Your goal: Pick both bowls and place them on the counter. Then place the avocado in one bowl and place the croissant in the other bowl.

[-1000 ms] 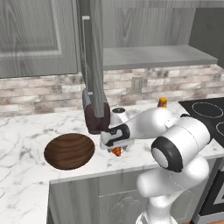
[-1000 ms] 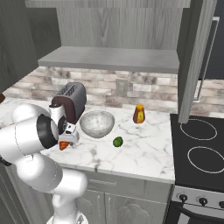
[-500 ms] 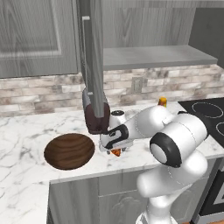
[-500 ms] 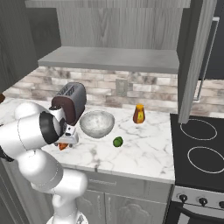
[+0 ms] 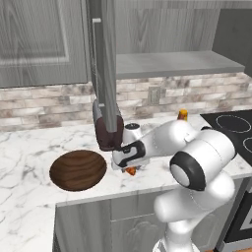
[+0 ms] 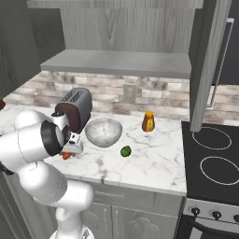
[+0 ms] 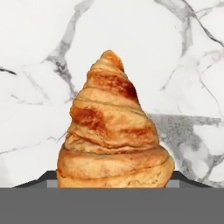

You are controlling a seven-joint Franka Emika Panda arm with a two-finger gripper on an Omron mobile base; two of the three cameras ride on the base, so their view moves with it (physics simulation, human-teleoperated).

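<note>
The croissant [image 7: 113, 131], ridged and orange-brown, lies on the white marble counter [image 7: 39, 52] close in front of the hand. My gripper [image 7: 113, 181] is down over it, open, with one dark fingertip on each side of its wide end. From the base views the hand covers most of the croissant [image 5: 131, 171] [image 6: 67, 155], and the gripper [image 5: 129, 166] sits near the counter's front edge. The dark wooden bowl [image 5: 78, 170] stands just left of the hand. The pale marbled bowl [image 6: 103, 132] stands to its right, with the green avocado [image 6: 125, 151] beside it on the counter [image 6: 154, 161].
A dark toaster [image 6: 74, 108] stands right behind the hand. An orange bottle [image 6: 148, 122] is near the back wall. A cabinet door [image 5: 106, 64] hangs open above the toaster. The black stove [image 6: 214, 154] borders the counter on the right.
The arm has shifted only slightly. The hand stays low over the croissant, and nothing on the counter has moved.
</note>
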